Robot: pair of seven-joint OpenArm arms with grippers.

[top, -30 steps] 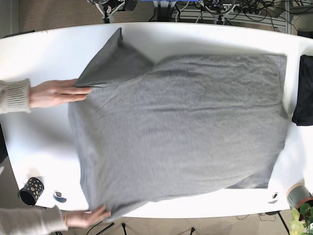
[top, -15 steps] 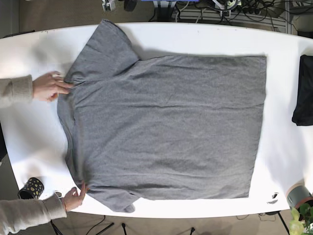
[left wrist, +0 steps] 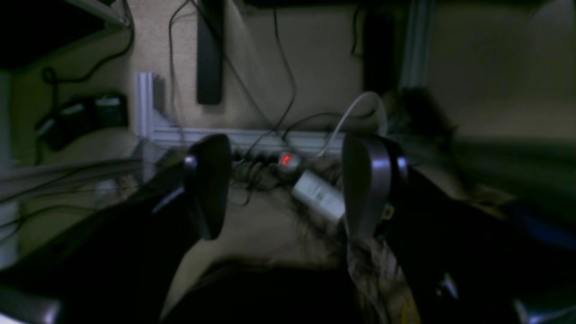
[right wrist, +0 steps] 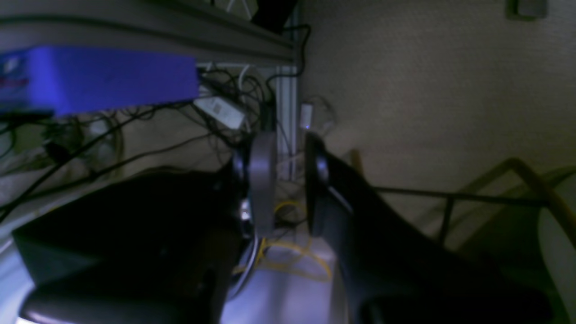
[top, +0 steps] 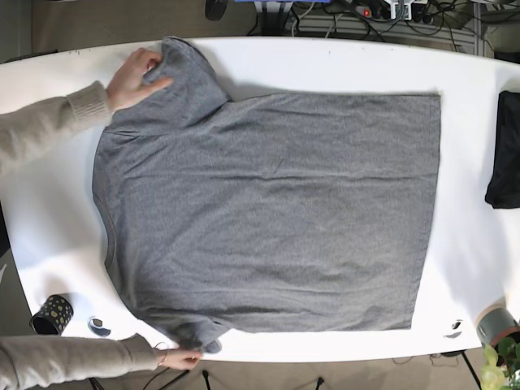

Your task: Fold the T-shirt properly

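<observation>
Well, the grey T-shirt (top: 268,211) lies spread flat on the white desk (top: 341,65), a person's hands on its two sleeves (one hand (top: 134,75) at the far sleeve, the other (top: 180,357) at the near one). The left claw (left wrist: 288,184) hangs partly open over floor cables; the right claw (right wrist: 288,180) stands slightly parted, holding nothing.

A: What sort of place is this?

B: It looks like a robotics lab. Beyond the far edge of the white table (top: 341,61), cables and a power strip (top: 390,10) lie on carpet.

A: Anything else?

B: Below the table, an aluminium frame rail (left wrist: 252,135) runs among tangled wires beside a lit red switch (left wrist: 285,159).
</observation>
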